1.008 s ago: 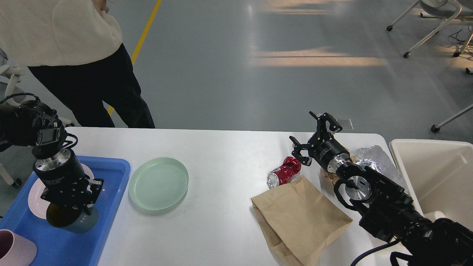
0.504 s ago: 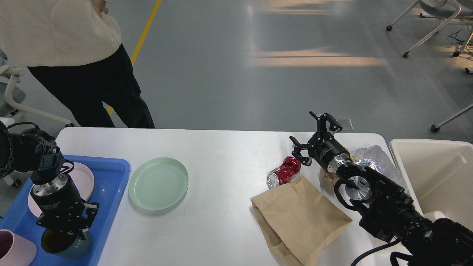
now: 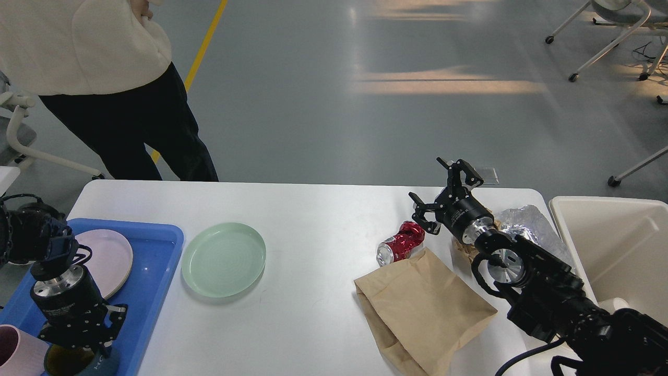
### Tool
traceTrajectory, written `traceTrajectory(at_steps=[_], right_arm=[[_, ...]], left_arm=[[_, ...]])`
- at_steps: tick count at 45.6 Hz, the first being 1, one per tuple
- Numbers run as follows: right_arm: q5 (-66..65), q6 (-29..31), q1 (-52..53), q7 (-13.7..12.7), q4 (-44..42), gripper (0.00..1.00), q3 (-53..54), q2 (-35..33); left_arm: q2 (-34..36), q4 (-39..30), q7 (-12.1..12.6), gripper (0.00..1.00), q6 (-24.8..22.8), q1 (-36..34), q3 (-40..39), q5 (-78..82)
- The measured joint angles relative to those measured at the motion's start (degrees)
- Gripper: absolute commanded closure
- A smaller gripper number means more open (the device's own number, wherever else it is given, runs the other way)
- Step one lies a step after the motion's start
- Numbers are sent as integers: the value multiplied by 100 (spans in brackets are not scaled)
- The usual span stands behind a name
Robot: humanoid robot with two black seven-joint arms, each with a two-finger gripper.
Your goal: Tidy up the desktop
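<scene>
Head view, crushed red can (image 3: 401,242), label unreadable

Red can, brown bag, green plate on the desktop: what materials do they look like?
Red can: thin metal, probably aluminium; glossy, crushed, with a silver end.
Brown bag: kraft paper, matte, with creases and a folded edge.
Green plate: smooth, pale, with a soft sheen; plastic or glazed ceramic, the look leaves it open.
All three lie on the white matte desktop.

Lab or open office, glossy grey floor (image 3: 323,120), yellow floor line (image 3: 201,55), wheeled chairs (image 3: 616,31)
</scene>
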Motion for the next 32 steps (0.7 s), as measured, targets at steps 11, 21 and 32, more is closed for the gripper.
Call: traceTrajectory(at_steps=[11, 21, 32], right_arm=[[0, 0, 0, -1, 0, 0, 0, 3], [0, 0, 0, -1, 0, 0, 0, -2], [0, 0, -1, 2, 0, 0, 0, -3]], left_arm=[[-3, 0, -29, 21, 0, 32, -17, -1], [-2, -68, 18, 5, 1, -83, -142, 8], [245, -250, 66, 5, 1, -1165, -79, 40]])
